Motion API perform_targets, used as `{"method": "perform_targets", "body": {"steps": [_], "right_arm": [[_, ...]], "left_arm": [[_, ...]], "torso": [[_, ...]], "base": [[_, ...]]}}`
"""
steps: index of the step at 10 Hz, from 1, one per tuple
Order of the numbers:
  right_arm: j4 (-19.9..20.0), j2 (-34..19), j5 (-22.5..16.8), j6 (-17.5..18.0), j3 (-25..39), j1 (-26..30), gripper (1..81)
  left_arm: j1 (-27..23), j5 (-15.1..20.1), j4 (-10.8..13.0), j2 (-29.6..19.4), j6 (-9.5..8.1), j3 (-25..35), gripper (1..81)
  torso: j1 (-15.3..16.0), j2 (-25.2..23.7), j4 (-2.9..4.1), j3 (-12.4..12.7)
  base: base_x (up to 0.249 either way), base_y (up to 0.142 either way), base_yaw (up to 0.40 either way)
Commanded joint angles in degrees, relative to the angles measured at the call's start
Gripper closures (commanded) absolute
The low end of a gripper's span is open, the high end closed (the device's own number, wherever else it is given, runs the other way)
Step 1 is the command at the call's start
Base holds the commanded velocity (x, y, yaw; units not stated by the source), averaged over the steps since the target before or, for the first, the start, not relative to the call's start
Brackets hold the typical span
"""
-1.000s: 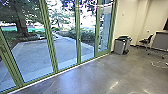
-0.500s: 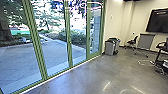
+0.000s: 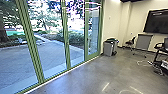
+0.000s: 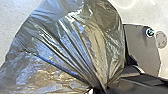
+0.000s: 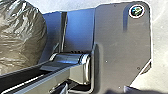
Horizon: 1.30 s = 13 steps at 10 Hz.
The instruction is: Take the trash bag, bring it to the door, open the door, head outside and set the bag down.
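Holding the trash bag (image 4: 75,50) by its gathered neck in the left tool (image 4: 98,89), judging by folds drawn tight together there. Bulging full beside the robot's base plate (image 5: 120,47). Cannot tell whether wide or narrow at the right tool. Facing, from indoors, a row of green-framed glass panels (image 3: 66,37), with the paved yard (image 3: 50,53) beyond. Cannot pick out for certain the door among them. Likely at the carrying stage, with nothing set down outside yet.

Could lose the bag by thin plastic stretching or tearing at the bunched neck under its own load. Could slip, too, if pinched only by outer folds. Might swing on a sharp turn and snag on the base plate, or scrape the frames if driven too close. Might catch on the pale strip (image 3: 60,76) at the foot of the glass if hanging low. Could push at a fixed panel by mistake. Keep clear of the grey bin (image 3: 108,48) near the wall.
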Motion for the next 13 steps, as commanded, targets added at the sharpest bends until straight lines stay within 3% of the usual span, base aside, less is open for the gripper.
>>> {"method": "perform_targets", "body": {"steps": [1, 2, 4, 6, 7, 8, 9, 10, 11, 12, 13], "right_arm": [[-0.02, 0.0, -3.72, -0.27, 0.32, 3.51, 1.0], [-0.02, 0.0, -3.72, -0.27, 0.32, 3.43, 1.0], [-0.02, 0.0, -3.72, -0.27, 0.24, 3.42, 1.0], [-0.02, 0.0, -3.72, -0.27, 0.32, 3.42, 1.0], [-0.11, 0.0, -3.72, -0.27, 0.5, 3.52, 1.0], [-0.11, 0.09, -3.72, -0.27, 0.5, 3.52, 1.0], [-0.02, 0.09, -3.72, -0.27, 0.41, 3.52, 1.0], [-0.02, 0.09, -3.72, -0.27, 0.32, 3.52, 1.0], [-0.02, 0.09, -3.72, -0.27, 0.41, 3.52, 1.0], [-0.02, 0.09, -3.72, -0.27, 0.41, 3.52, 1.0], [-0.02, 0.09, -3.72, -0.18, 0.41, 3.52, 1.0]], "left_arm": [[-3.68, 2.86, 0.09, -0.44, 0.44, 0.06, 81.1], [-3.68, 2.86, 0.09, -0.44, 0.44, 0.06, 81.1], [-3.6, 2.86, 0.09, -0.44, 0.36, 0.06, 81.1], [-3.68, 2.86, 0.09, -0.44, 0.44, 0.06, 81.1], [-3.68, 2.86, 0.09, -0.53, 0.44, 0.06, 81.1], [-3.68, 2.86, 0.09, -0.53, 0.44, 0.06, 81.1], [-3.67, 2.86, 0.0, -0.53, 0.44, 0.06, 81.1], [-3.67, 2.86, 0.09, -0.44, 0.44, 0.06, 81.1], [-3.6, 2.86, 0.09, -0.44, 0.44, 0.06, 81.1], [-3.68, 2.86, 0.09, -0.44, 0.44, 0.06, 81.1], [-3.67, 2.86, 0.09, -0.44, 0.44, 0.06, 81.1]], "torso": [[0.0, 0.0, -5.47, 0.0], [0.0, 0.0, -0.17, 0.02], [0.0, 0.0, -0.89, 0.02], [0.0, 0.0, -0.83, 0.02], [0.0, 0.0, -0.83, -5.37], [-0.02, 0.0, -0.83, -5.38], [-0.05, -0.02, -0.83, -0.89], [-0.05, -0.02, -0.83, -2.18], [0.0, 0.0, -3.94, -1.56], [0.02, 0.0, -5.98, -0.88], [0.02, 0.02, -6.6, -0.78]], "base": [[0.136, 0.0, 0.0], [0.136, 0.0, 0.0], [0.136, 0.0, 0.0], [0.136, 0.0, 0.0], [0.136, 0.0, 0.0], [0.136, 0.0, 0.0], [0.136, 0.0, 0.0], [0.136, 0.0, 0.0], [0.136, 0.0, 0.0], [0.136, 0.0, 0.0], [0.136, 0.0, 0.0]]}}
